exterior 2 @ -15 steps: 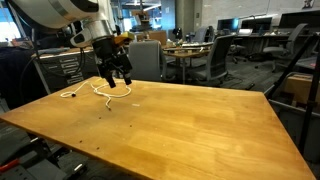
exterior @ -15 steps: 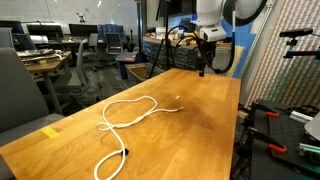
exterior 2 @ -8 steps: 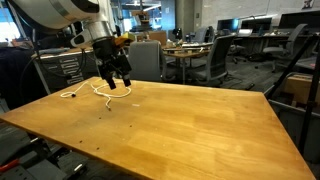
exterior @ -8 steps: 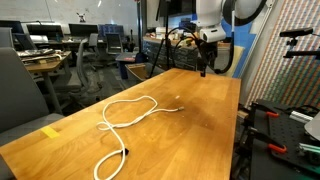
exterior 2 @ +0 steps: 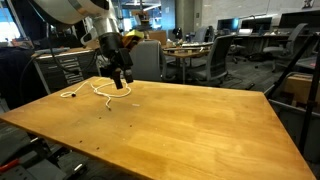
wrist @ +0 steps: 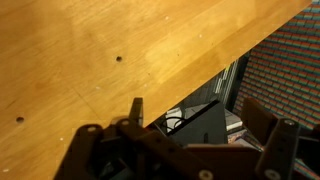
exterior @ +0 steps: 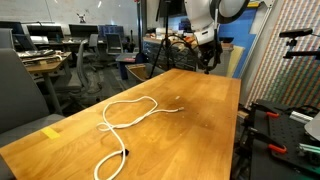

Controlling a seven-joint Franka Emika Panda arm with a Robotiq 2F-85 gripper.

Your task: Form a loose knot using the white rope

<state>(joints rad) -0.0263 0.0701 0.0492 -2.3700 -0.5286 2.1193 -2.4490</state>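
I've got the gripper [exterior: 207,60] hanging above the far edge of the table [exterior: 205,125], jaws wide w/ nothing between them. In wrist view the left finger is over the table rim and the right one beyond the table. Rope [exterior: 152,98] lies slack on the tabletop, mid to near-left, curled in one open loop w/ a tail toward the near edge, well apart from the gripper

Wooden table [exterior: 205,105] with a white rope [exterior: 130,115] lying on it.
The rope curls in an open loop near the table's middle in an exterior view, one dark-tipped end [exterior: 126,151] trailing toward the near edge. A yellow patch [exterior: 50,131] sits at the table's side edge. The wrist view shows small dark holes [wrist: 119,59] in the bare wood.
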